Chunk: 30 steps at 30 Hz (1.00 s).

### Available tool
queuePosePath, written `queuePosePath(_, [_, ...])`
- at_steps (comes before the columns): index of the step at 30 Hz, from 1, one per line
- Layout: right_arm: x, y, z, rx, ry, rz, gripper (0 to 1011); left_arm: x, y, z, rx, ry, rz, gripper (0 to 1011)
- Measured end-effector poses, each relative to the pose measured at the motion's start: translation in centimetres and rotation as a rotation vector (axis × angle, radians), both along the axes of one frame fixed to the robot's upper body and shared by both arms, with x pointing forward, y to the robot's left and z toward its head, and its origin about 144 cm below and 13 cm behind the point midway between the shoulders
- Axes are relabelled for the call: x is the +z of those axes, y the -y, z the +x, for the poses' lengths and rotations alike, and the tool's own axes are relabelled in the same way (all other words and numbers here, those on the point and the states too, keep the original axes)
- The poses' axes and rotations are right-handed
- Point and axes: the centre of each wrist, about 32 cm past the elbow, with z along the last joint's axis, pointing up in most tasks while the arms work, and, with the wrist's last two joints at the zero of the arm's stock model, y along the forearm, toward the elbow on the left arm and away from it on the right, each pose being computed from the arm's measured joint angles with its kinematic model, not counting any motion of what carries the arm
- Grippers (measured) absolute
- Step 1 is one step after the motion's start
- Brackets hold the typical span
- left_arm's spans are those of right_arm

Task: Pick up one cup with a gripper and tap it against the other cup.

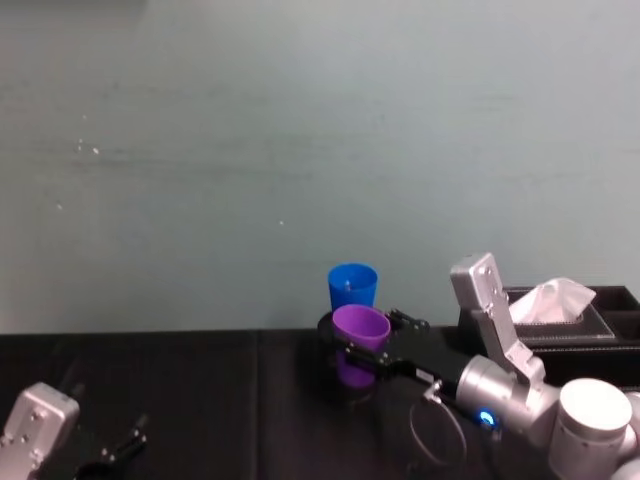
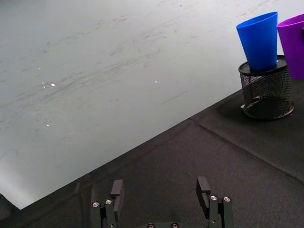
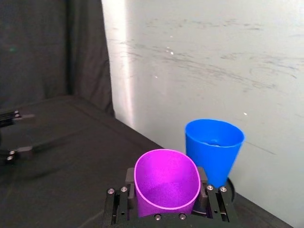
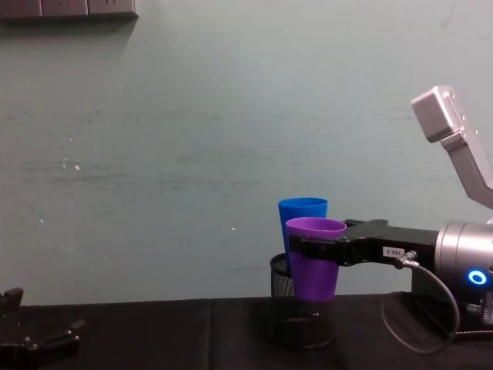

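Tap step in hand: right pincer (image 4: 308, 248) is bringing the purple cup (image 4: 314, 271) up against the blue cup (image 4: 302, 210).
I'm seeing the right pincer pinching the purple cup just below its rim, upright and held clear of the desk (image 2: 190, 161). The blue cup is standing just beyond the pincer's tips, seated on top of the upturned black mesh holder (image 2: 266, 90) below and past them. The rims are looking very close, but I can't tell if they're touching. I'm judging the pick-up done and the tap pending. The next move is calling for a short, gentle push forward, grip level, so the blue cup isn't tipping off the holder. The left pincer (image 2: 160, 187) is idling well off to the left, fingers spread, low over the desk.
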Motion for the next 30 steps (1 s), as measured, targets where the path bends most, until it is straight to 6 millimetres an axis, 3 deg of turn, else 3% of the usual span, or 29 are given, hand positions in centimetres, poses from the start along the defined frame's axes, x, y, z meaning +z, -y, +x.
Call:
queuePosePath(17, [0.3,-0.6,2.2,-0.021,0.001,0.003,736,0.0,0.0,0.0,0.000,0.000,0.000,1000])
queuePosePath(30, [0.7,-0.4,2.4,-0.027,0.011,0.011,736,0.0,0.0,0.0,0.000,0.000,0.000,1000])
